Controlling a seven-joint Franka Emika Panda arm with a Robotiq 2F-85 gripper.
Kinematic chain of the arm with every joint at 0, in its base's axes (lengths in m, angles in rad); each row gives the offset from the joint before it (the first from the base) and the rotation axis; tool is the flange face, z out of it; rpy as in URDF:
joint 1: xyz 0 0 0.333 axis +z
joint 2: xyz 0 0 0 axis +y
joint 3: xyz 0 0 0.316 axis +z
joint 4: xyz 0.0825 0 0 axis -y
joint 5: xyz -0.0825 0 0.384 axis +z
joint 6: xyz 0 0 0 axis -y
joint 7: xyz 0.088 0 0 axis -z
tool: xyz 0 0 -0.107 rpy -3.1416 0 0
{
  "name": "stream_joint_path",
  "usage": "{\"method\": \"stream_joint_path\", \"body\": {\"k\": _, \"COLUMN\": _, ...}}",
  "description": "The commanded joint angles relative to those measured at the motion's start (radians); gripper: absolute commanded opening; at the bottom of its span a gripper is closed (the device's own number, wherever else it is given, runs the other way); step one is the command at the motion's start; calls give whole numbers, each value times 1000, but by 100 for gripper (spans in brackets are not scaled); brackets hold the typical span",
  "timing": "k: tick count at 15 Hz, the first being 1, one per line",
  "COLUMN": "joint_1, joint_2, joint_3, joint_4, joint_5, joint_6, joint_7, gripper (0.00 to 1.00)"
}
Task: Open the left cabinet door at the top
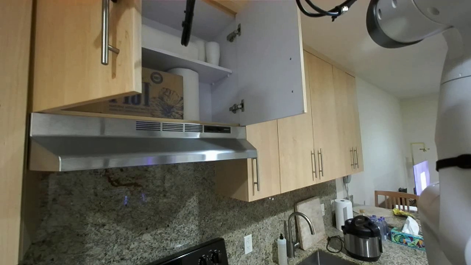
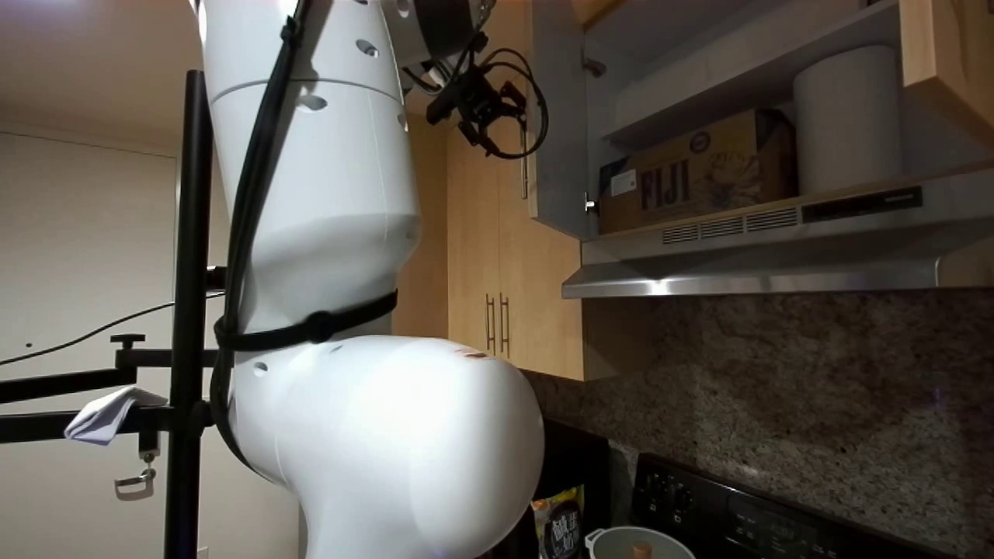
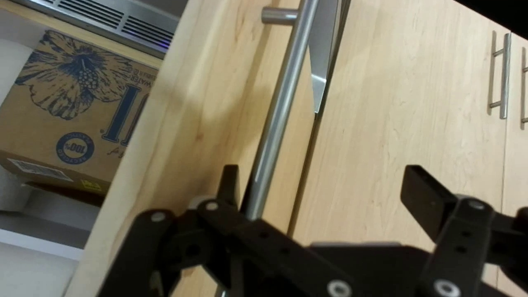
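The left cabinet door, a light-wood panel, stands partly open above the range hood in an exterior view (image 1: 70,59). Its edge shows at the upper left in an exterior view (image 2: 951,54), and its front fills the middle left of the wrist view (image 3: 214,107). Its brushed-steel bar handle (image 3: 278,111) also shows in an exterior view (image 1: 105,33). My gripper (image 3: 326,181) is open. The bar passes between its fingers, close beside the left finger; I cannot tell if they touch. The right finger is well away. The fingers are out of view in one exterior view and show near the upper middle of the other.
A door with a pale inner face (image 1: 272,66) stands wide open on the cabinet's other side. A FIJI box (image 2: 683,175) and a paper roll (image 1: 189,94) sit inside. The hood (image 1: 147,147) lies below. A wood panel (image 3: 412,123) adjoins the left door.
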Motion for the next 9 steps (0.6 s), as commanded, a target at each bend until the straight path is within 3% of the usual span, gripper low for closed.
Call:
{"method": "stream_joint_path", "body": {"k": 1, "joint_1": 11, "joint_2": 4, "joint_3": 47, "joint_4": 113, "joint_5": -91, "joint_6": 13, "joint_7": -34, "gripper": 100}}
{"method": "stream_joint_path", "body": {"k": 4, "joint_1": 7, "joint_2": -5, "joint_3": 92, "joint_4": 159, "joint_5": -150, "joint_6": 19, "joint_7": -29, "gripper": 100}}
{"method": "stream_joint_path", "body": {"k": 9, "joint_1": -40, "joint_2": -29, "joint_3": 136, "joint_4": 270, "joint_5": -314, "joint_6": 151, "joint_7": 16, "gripper": 100}}
